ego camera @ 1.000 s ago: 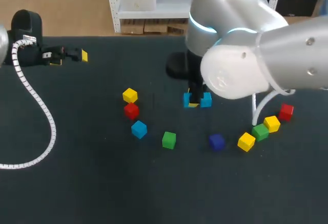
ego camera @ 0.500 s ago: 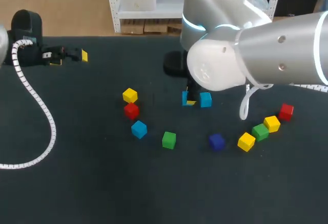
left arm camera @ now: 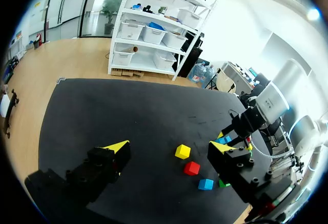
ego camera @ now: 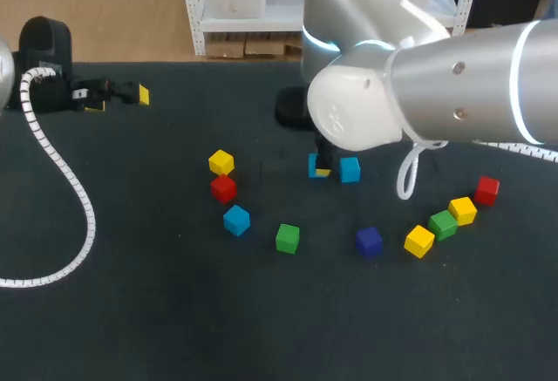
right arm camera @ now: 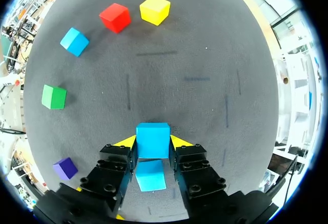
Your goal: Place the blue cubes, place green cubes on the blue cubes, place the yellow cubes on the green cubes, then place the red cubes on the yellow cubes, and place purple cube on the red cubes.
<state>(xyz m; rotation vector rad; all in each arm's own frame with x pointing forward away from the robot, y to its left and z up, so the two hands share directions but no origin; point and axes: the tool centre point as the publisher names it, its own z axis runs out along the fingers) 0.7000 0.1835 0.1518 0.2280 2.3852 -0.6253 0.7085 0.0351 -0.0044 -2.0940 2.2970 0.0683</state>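
Right gripper [right arm camera: 152,142] clamps the first cube [right arm camera: 152,138] mid-table, a second cube [ego camera: 350,169] just to its right, a third cube [ego camera: 369,241] nearer the robot, with a left cluster [ego camera: 224,189] and a right cluster [ego camera: 443,224] flanking.

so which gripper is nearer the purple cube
Right. The right gripper, shut on a blue cube, is just beyond the purple cube near the table's middle. The left gripper hangs open at the far left of the table, well away from it.

In the head view the right claw [right arm camera: 152,141] is hidden by the silver right arm [ego camera: 384,102]; its small light-blue cube [ego camera: 315,165], at 9 o'clock of another, is half seen. In the left wrist view a small green cube [left arm camera: 221,184] is partly covered by the left claw [left arm camera: 168,145].
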